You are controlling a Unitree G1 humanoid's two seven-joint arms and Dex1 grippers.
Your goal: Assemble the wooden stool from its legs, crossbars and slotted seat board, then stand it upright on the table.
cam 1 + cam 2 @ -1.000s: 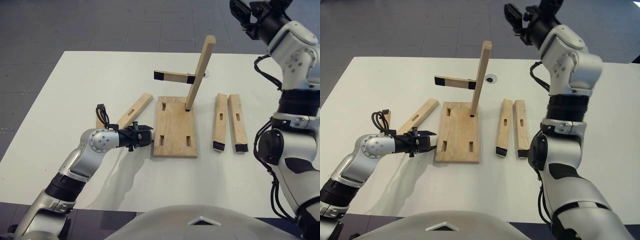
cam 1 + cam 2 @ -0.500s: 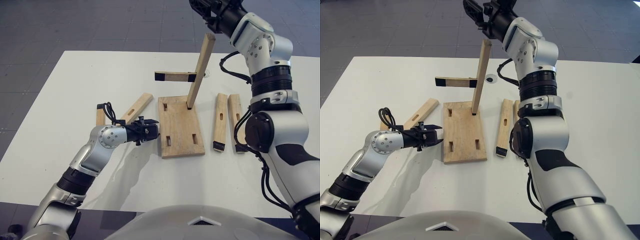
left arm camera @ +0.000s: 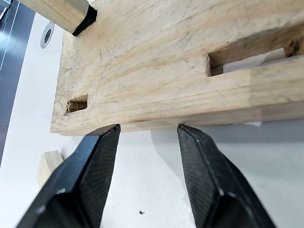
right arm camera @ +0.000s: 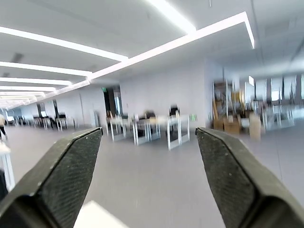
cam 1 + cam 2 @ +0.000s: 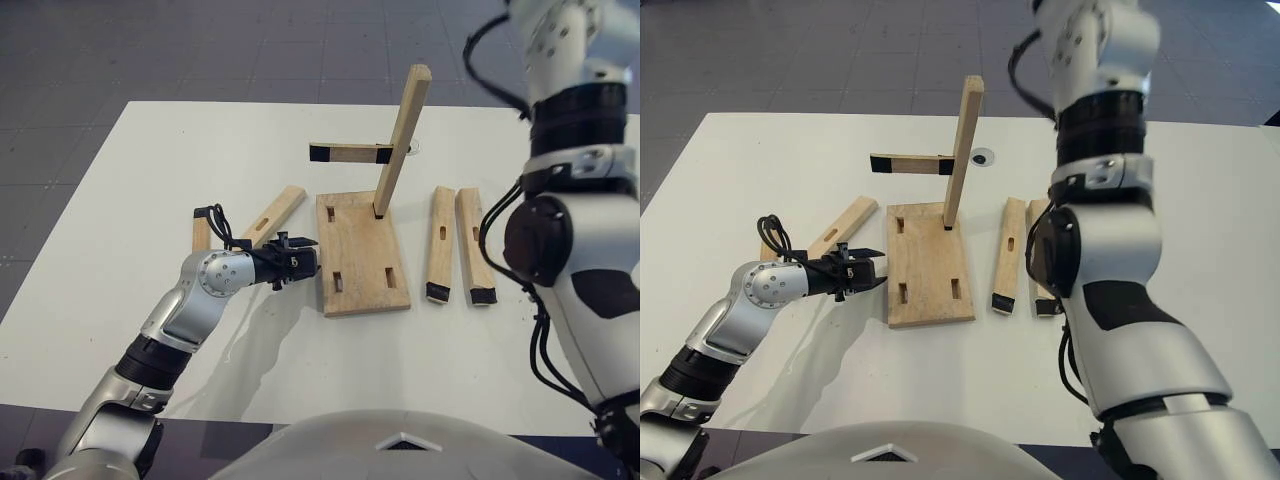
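Your left arm (image 5: 190, 305) lay low on table (image 5: 150, 170), elbow bent, forearm pointing right. Left gripper (image 5: 308, 258) sat at left edge of seat board (image 5: 360, 255), fingers spread. Wrist view put both tips just beside that edge, contact unclear. Your right arm (image 5: 570, 90) was raised high at far right. Its wrist view showed right gripper (image 4: 149, 132) wide open, facing room. Board lay flat mid-table, one leg (image 5: 400, 140) upright in far-right slot, crossbar (image 5: 350, 153) jutting left from it. Two legs (image 5: 440, 240) lay right of board, another leg (image 5: 272, 215) left.
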